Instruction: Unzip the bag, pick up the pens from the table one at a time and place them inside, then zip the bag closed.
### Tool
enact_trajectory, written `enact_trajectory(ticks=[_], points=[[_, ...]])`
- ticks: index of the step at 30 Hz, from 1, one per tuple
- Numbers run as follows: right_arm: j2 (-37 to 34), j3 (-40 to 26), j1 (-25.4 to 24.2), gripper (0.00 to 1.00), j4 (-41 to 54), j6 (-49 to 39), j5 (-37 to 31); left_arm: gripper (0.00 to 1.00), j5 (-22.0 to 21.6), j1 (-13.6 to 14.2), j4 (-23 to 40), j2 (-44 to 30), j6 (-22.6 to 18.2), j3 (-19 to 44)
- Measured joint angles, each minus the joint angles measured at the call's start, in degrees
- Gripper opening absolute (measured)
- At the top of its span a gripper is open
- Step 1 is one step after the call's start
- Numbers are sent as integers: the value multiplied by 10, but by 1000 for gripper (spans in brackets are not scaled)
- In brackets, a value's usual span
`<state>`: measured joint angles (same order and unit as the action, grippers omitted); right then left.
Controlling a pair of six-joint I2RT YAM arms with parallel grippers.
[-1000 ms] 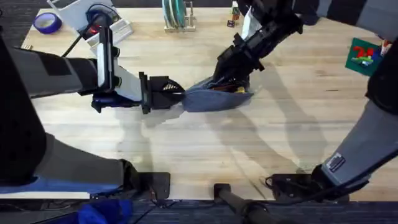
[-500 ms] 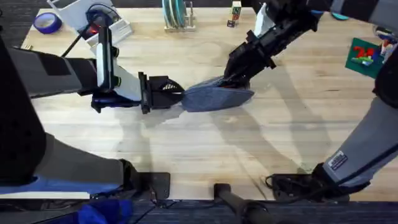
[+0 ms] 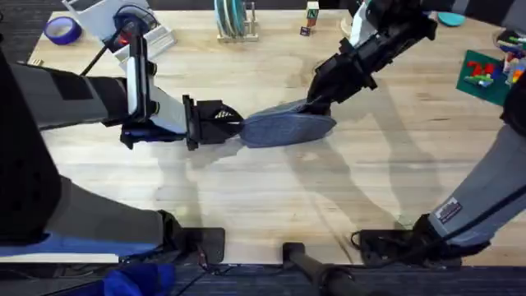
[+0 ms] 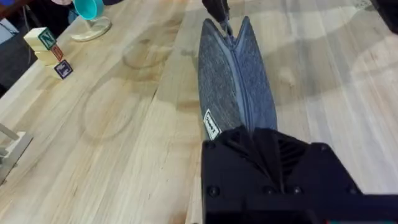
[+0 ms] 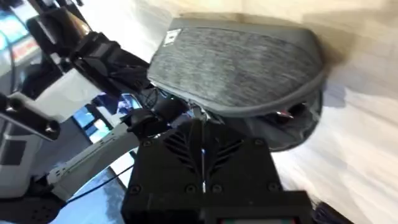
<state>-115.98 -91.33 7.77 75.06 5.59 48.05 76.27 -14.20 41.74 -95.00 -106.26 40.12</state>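
Lying mid-table: oblong grey-blue fabric pouch [image 3: 288, 129], zipper nearly closed along its top.
Surface: light wooden plank tabletop [image 3: 271, 197].
Left gripper [image 3: 234, 125]: fingers clamped on the pouch's near end.
Right gripper [image 3: 315, 102]: fingers pinched on the zipper pull at the far end.
Far edge: purple tape roll [image 3: 62, 30], lettered wooden blocks [image 4: 47, 46], teal cup [image 4: 89, 9].
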Motion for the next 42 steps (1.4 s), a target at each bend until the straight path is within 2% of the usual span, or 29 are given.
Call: enact_trajectory(ticks=[9, 27, 42], points=[[0, 0, -18, 35, 19, -13, -39, 41, 0, 0, 0, 0, 0, 0], [0, 0, -67, 35, 33, -37, -66, 41, 0, 0, 0, 0, 0, 0], [0, 0, -92, 34, 52, -48, -131, 41, 0, -1, 0, 0, 0, 0]])
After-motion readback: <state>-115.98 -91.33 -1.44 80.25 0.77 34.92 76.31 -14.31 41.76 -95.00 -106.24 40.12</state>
